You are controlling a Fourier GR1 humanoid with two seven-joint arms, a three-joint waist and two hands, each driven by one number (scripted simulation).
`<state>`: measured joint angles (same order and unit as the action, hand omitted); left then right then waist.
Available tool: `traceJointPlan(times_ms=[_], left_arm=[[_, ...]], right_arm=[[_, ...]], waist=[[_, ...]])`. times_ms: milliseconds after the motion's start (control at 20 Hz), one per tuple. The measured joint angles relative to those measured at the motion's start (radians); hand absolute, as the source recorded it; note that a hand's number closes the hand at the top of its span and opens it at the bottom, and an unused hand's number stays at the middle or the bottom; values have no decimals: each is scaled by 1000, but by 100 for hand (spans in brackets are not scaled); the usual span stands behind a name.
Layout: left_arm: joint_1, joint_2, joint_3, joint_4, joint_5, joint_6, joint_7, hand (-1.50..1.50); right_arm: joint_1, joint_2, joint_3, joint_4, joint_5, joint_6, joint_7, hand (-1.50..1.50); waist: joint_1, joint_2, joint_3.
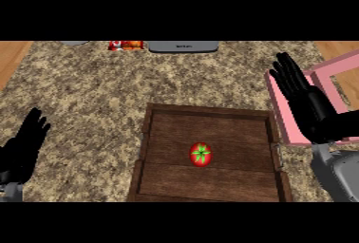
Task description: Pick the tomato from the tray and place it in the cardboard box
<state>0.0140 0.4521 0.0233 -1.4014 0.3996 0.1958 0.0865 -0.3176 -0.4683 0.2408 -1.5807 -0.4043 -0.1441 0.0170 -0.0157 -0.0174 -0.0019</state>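
Right robot hand (308, 107): fingers straight, holding nothing, over the pink box's (329, 71) near wall.
Left robot hand (24, 142): resting at the view's left edge, fingers straight, holding nothing.
Tomato (201, 154): on the tray (168, 180), between both hands, touching neither.
Tray: on the desk (91, 95), just left of the right robot hand.

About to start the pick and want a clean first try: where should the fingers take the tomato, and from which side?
Take the tomato around its round sides, from straight above. It lies alone mid-tray, green stem up, free all round, and the tray's raised rim hinders a low sideways approach. The right hand, open, looks nearer than the left hand.
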Motion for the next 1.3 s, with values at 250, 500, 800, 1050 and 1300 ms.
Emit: traceJointPlan(times_ms=[250,500,800,1050,1300], left_arm=[[-60,46,-63,-73,-96,-54,-82,0],[-118,87,-150,-139,-185,-129,-156,0],[-192,69,-213,-138,-254,-158,-181,0],[-222,38,-242,-122,-288,-169,-189,0],[-232,24,-253,-119,-300,-179,-188,0]], right_arm=[[-17,-57,-47,-138,71,-94,50,-150],[18,-198,-29,-227,259,-169,147,-150],[154,-281,70,-392,504,-217,169,-150],[156,-346,160,-494,672,-152,281,-150],[104,-416,260,-571,749,25,488,-150]], waist=[[-27,-1,0],[-55,-3,-3],[-31,8,0],[-6,12,0],[12,14,-2]])
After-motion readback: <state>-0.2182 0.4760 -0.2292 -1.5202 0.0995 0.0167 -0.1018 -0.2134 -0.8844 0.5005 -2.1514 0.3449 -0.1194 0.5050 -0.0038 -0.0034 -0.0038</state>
